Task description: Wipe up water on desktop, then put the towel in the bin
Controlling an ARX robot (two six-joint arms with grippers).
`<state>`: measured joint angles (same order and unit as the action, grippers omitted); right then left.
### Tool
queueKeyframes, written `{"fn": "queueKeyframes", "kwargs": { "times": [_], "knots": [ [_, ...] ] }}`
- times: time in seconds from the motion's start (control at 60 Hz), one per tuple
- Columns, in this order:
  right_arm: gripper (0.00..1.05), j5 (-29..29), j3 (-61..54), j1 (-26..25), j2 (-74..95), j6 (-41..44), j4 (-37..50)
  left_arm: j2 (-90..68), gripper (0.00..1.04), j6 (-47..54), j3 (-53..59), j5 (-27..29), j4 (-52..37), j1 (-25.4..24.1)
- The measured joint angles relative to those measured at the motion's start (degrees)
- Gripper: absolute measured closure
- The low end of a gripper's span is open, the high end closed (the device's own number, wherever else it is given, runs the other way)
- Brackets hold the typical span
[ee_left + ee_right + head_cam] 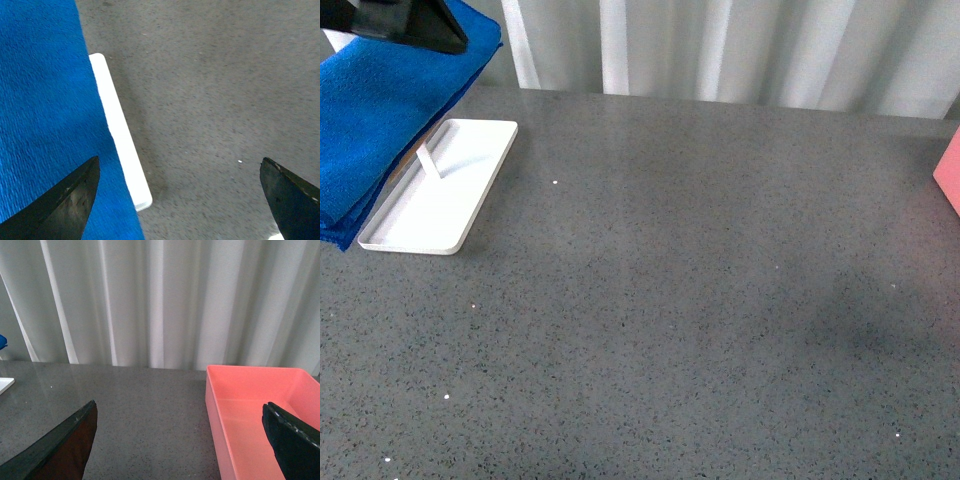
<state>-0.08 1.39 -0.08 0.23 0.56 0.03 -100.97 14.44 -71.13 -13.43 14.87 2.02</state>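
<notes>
The blue towel (375, 120) lies folded at the far left of the desktop (700, 300), overlapping the left side of a white tray (450, 190). A black part of my left arm (415, 28) hangs over the towel. In the left wrist view my left gripper (180, 200) is open above the tray edge (120, 135), one finger (70, 205) over the towel (45, 100), the other over bare stone. The pink bin (250, 410) stands at the right edge (950, 175). My right gripper (180, 440) is open and empty by the bin's near wall. No water can be made out.
A short white post (428, 160) stands up from the tray. White pleated curtains (720, 45) close off the desktop's far edge. Tiny bright specks (555, 182) dot the grey stone. The bin holds nothing that shows.
</notes>
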Motion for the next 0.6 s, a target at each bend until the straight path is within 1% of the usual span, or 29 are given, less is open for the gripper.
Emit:
{"fn": "queueKeyframes", "kwargs": {
  "times": [0.033, 0.1, 0.15, 0.183, 0.25, 0.384, 0.5, 0.6],
  "knots": [
    [0.07, 0.0, 0.0, 0.0, 0.0, 0.0, 0.0, -2.1, 0.07, 0.1, -2.1, 1.2, 0.6, 0.0],
    [0.07, 0.0, 0.0, 0.0, 0.0, 0.0, 0.0, -5.5, 0.07, 0.1, -6.1, 1.3, 3.1, 0.0],
    [0.07, 0.0, 0.0, 0.0, 0.0, 0.0, 0.0, -7.2, 0.07, 0.2, -7.9, 1.9, 3.4, -0.1],
    [0.07, 0.0, 0.0, 0.0, 0.0, 0.0, 0.0, -8.5, 0.07, 0.4, -9.4, 3.2, 3.5, -0.1],
    [0.07, 0.0, 0.0, 0.0, 0.0, 0.0, 0.0, -9.5, 0.07, 0.5, -10.8, 3.6, 3.4, -0.2],
    [0.07, 0.0, 0.0, 0.0, 0.0, 0.0, 0.0, -10.7, 0.07, 1.6, -12.8, 6.6, -0.7, -0.6],
    [0.07, 0.0, 0.0, 0.0, 0.0, 0.0, 0.0, -11.0, 0.07, 4.2, -13.4, 11.0, -5.4, -1.2],
    [0.07, 0.0, 0.0, 0.0, 0.0, 0.0, 0.0, -12.3, 0.07, 5.2, -13.9, 12.5, -6.1, -1.9]
  ]
}}
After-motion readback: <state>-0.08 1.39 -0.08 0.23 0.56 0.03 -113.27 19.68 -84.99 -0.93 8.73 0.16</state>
